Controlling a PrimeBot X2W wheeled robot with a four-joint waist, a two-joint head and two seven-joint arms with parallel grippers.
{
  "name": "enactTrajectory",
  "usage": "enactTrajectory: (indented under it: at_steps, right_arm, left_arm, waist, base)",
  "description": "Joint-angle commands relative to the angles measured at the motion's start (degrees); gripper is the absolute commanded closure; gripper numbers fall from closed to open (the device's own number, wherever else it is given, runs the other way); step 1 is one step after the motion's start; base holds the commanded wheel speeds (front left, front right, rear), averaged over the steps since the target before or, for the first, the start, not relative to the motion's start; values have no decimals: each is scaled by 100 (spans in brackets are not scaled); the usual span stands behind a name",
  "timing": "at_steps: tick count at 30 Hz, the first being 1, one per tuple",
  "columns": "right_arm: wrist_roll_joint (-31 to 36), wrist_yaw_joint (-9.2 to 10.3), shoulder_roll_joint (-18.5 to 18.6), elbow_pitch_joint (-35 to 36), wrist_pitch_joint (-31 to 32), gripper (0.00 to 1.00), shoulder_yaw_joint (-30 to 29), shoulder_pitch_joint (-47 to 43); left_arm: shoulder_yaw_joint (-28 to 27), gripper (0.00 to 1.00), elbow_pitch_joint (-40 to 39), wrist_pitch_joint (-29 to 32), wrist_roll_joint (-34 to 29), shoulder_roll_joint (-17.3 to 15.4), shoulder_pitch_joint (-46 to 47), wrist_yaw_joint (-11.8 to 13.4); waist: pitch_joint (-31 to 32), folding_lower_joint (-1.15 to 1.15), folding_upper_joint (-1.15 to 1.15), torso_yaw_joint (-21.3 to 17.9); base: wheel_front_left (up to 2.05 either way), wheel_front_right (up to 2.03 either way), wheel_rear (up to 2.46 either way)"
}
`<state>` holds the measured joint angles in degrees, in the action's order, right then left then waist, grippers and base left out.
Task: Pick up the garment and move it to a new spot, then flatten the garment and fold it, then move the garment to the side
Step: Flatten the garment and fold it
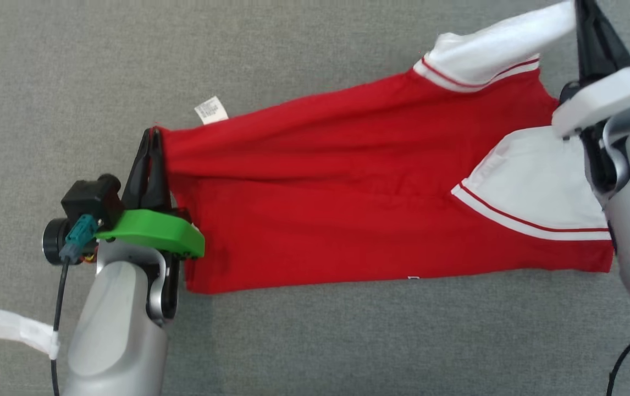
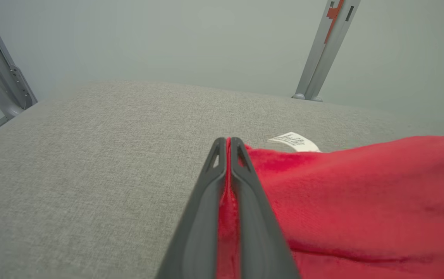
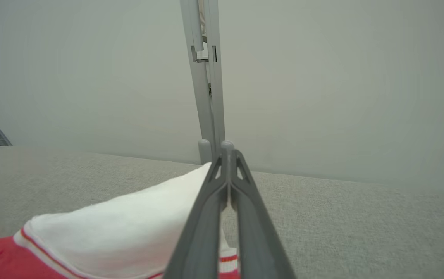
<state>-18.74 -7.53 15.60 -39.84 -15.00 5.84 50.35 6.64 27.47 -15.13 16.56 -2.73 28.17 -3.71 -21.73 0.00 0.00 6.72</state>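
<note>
Nearest, the left arm's pale forearm [image 1: 111, 330] is being shown. A red garment [image 1: 348, 192] with white sleeves is being held stretched over a grey cloth surface [image 1: 73, 66], its long axis running left to right between the arms. Its far hem corner is being pinched by the left gripper [image 1: 152, 135]; the far white sleeve is being pinched by the right gripper [image 1: 587, 22].
</note>
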Motion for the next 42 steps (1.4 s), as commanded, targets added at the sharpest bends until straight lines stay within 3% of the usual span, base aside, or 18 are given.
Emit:
enactTrajectory:
  at_steps: [1, 11, 12, 13, 14, 15, 16, 17, 24, 29, 38, 39, 40, 41, 42]
  right_arm:
    - [-70, 10, -57, 126, -22, 100, -57, -379]
    - [-414, 10, -314, 873, -23, 100, -247, -2203]
    - [-447, 10, -332, 868, -24, 100, -219, -2377]
    - [-479, 10, -351, 859, -24, 100, -228, -2473]
    - [-493, 10, -361, 832, -24, 100, -233, -2579]
    - [-496, 10, -364, 804, -24, 66, -218, -2658]
    - [-482, 10, -361, 772, -25, 41, -210, -2723]
    - [-493, 10, -375, 721, -25, 0, -233, -2797]
    - [-341, 10, -355, 702, -25, 0, -464, -3049]
    - [-125, 10, -285, 538, -25, 0, -480, -2731]
    - [112, 10, -357, -1072, 318, 0, -213, -2108]
    - [43, 3, -417, -1185, 358, 4, -131, -2124]
    - [-54, 2, -487, -1307, 399, 71, -26, -2185]
    - [-128, -12, -505, -1373, 390, 100, 59, -2223]
    - [-193, -11, -485, -1436, 354, 100, 127, -2263]
  left_arm:
    - [-78, 100, -40, 1, -92, -39, -186, -33]
    - [-374, 100, -12, 1, -260, -39, -1194, -118]
    - [-360, 90, 32, 1, -231, -38, -1304, -125]
    - [-333, 60, 46, 1, -222, -36, -1368, -120]
    - [-290, 6, 68, 1, -177, -36, -1449, -106]
    - [-248, 0, 91, 1, -133, -37, -1523, -92]
    - [-206, 0, 108, 1, -80, -38, -1597, -73]
    - [-149, 0, 105, 1, -1, -38, -1688, -25]
    - [172, 0, -307, 1, 361, -37, -2296, 338]
    - [320, 0, -576, 1, 379, -36, -2430, 473]
    - [559, 0, -712, 1, 439, -33, -2025, 521]
    - [568, 0, -721, 1, 449, -34, -1991, 525]
    - [578, 0, -726, 1, 465, -34, -1959, 541]
    - [588, 0, -732, 1, 483, -33, -1943, 542]
    - [597, 0, -736, 1, 496, -33, -1937, 555]
  waist:
    - [349, 0, 0, -242]
    - [937, 0, 0, -570]
    - [965, 0, 0, -591]
    - [974, 0, 0, -602]
    - [981, 0, 0, -611]
    - [986, 0, 0, -615]
    - [992, 0, 0, -614]
    - [1001, 0, 0, -608]
    - [1058, 0, 0, -417]
    - [968, 0, 0, -212]
    - [745, 0, 0, 167]
    - [742, 0, 0, 178]
    - [744, 0, 0, 183]
    - [748, 0, 0, 179]
    - [763, 0, 0, 155]
  base:
    - [0, 0, 0]
    - [0, 0, 0]
    - [0, 0, 0]
    - [0, 0, 0]
    - [0, 0, 0]
    - [0, 0, 0]
    - [0, 0, 0]
    - [0, 0, 0]
    - [0, 0, 0]
    - [0, 0, 0]
    - [0, 0, 0]
    - [0, 0, 0]
    - [0, 0, 0]
    - [0, 0, 0]
    - [0, 0, 0]
